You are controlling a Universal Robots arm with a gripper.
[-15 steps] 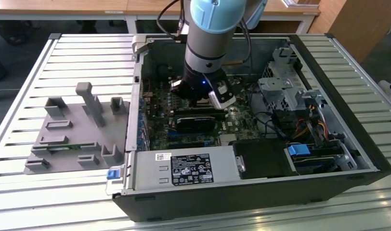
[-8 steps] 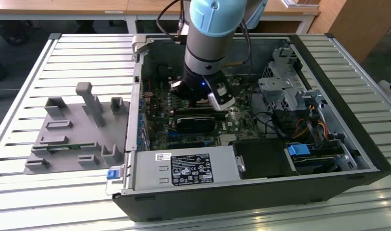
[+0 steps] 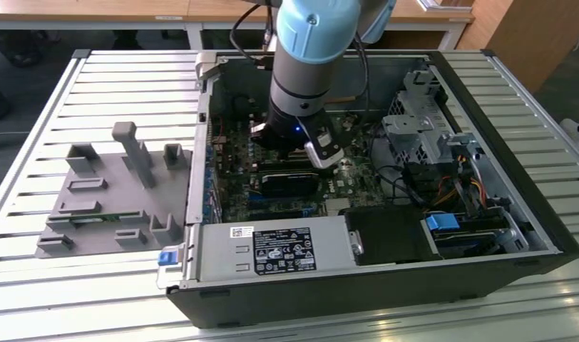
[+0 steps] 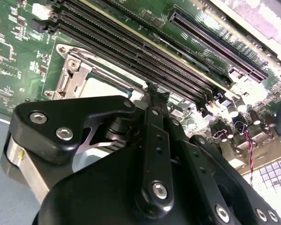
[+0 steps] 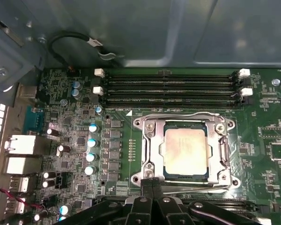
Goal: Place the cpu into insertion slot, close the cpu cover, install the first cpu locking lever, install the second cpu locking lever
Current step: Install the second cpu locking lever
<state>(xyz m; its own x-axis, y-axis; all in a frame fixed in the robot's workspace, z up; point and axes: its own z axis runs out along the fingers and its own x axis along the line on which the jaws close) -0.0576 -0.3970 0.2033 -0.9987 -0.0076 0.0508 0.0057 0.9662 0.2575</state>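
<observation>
The cpu (image 5: 185, 152), a silver-grey square, lies seated in the insertion slot (image 5: 185, 124) on the green motherboard. The cpu cover (image 5: 152, 140), a silvery frame, lies flat around it. A thin wire lever (image 5: 178, 115) runs along the socket edge beside the memory slots. My gripper (image 5: 150, 183) is shut, its two black fingertips pressed together at the socket's corner on the opposite side. In the second wrist view the gripper (image 4: 152, 90) stands just beside the cpu (image 4: 100, 86) and the cpu cover (image 4: 75, 75). In the exterior view the arm reaches down into the open computer case, with the gripper (image 3: 294, 153) over the board.
Long black memory slots (image 5: 171, 86) run beside the socket, and capacitors (image 5: 91, 143) stand on its other side. In the exterior view a black card (image 3: 284, 184) and a power supply (image 3: 270, 253) lie near the arm, cables and drive bays (image 3: 432, 135) fill the case's right, and a grey fixture (image 3: 109, 192) sits outside.
</observation>
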